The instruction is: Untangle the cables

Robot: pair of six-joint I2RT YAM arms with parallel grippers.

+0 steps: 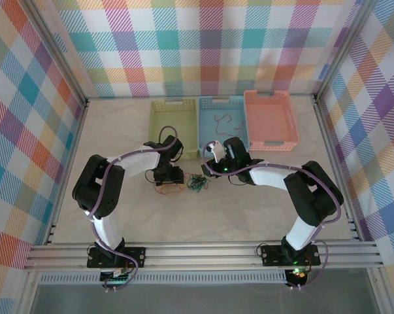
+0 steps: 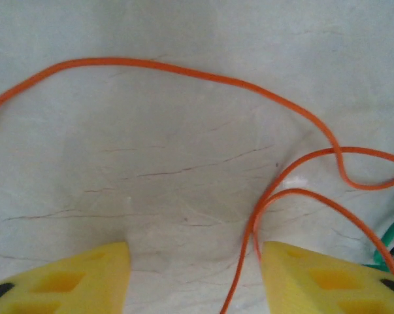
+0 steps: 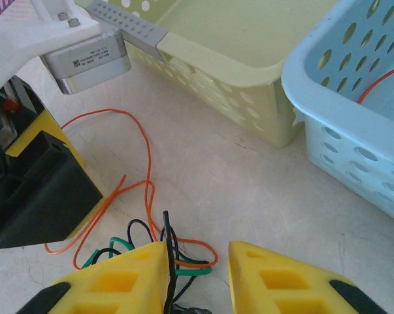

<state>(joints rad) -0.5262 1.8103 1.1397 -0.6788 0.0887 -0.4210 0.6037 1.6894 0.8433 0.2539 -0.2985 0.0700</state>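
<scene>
Closest to us in the left wrist view are the yellow fingers (image 2: 72,281) of the left gripper (image 2: 193,252). They stand well apart with bare table (image 2: 151,163) between them, so we read these jaws as open and gripping nothing. An orange cable (image 2: 183,69) arcs across the surface ahead of them. It loops back and runs down just inside the finger on the picture's right, and we cannot tell whether it touches that finger. A bit of green cable (image 2: 386,242) peeks in at the right edge.

In the right wrist view, the right gripper (image 3: 198,252) also has its yellow fingers parted, with table showing in the gap, so we call it open. A dark cable (image 3: 169,261) rises along the inner face of the finger on the picture's left, but nothing is pinched between the two. Green and orange strands curl under and around these fingertips.

From above, we see the tangle (image 1: 197,183) lying on the table between the two grippers, in front of the baskets. The orange loop trails from it towards the left gripper. Behind it, three baskets stand side by side: a green basket (image 1: 159,124), a blue basket (image 1: 223,100) and a pink basket (image 1: 270,95). Thin loose strands (image 1: 224,121) lie inside the blue one.
</scene>
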